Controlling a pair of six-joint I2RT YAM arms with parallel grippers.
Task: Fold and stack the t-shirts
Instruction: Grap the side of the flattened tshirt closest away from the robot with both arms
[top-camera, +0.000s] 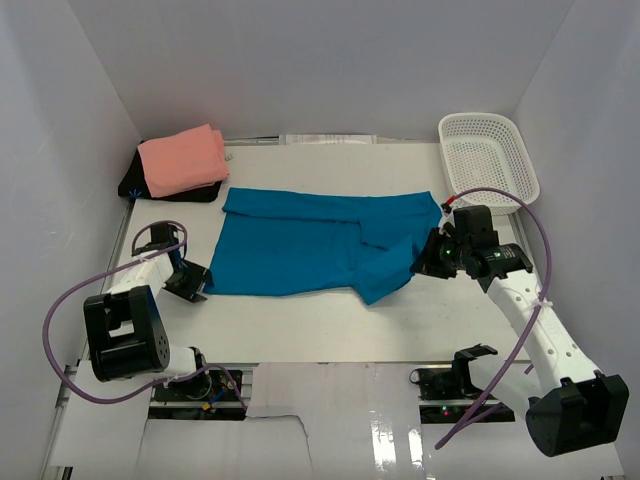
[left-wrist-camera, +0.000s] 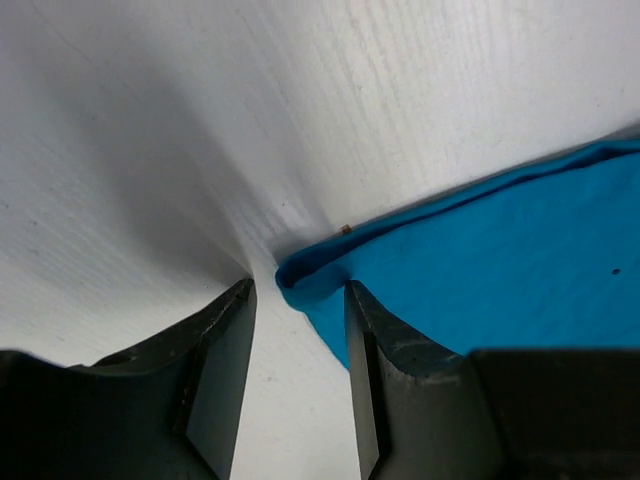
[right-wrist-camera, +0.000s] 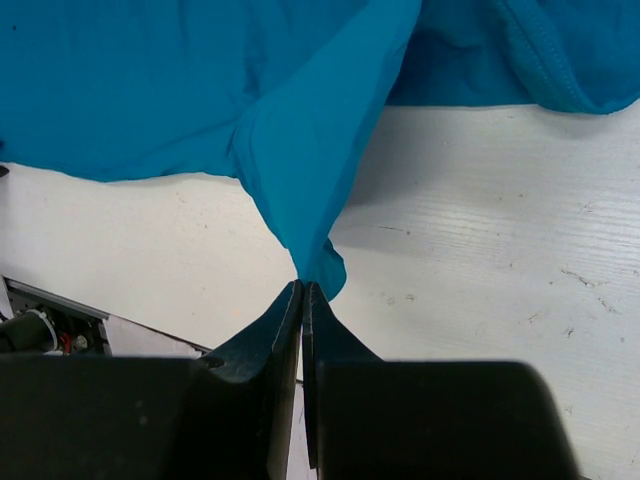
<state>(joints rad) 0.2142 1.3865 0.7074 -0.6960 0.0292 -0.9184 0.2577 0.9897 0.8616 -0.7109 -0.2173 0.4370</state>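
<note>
The teal-blue t-shirt (top-camera: 300, 245) lies spread across the middle of the table, partly folded, with a flap drawn toward the right. My right gripper (top-camera: 425, 262) is shut on the tip of that flap, and in the right wrist view the cloth (right-wrist-camera: 200, 90) rises in a taut peak from the closed jaws (right-wrist-camera: 303, 290). My left gripper (top-camera: 190, 285) sits low at the shirt's near left corner. Its jaws (left-wrist-camera: 298, 300) stand open, with the rolled corner of the shirt (left-wrist-camera: 500, 260) just at the fingertips. The salmon-pink t-shirt (top-camera: 182, 160) lies folded at the back left.
A white mesh basket (top-camera: 487, 160) stands at the back right corner. The pink shirt rests on a dark object (top-camera: 135, 187) by the left wall. White walls close in the table on three sides. Purple cables loop beside both arms.
</note>
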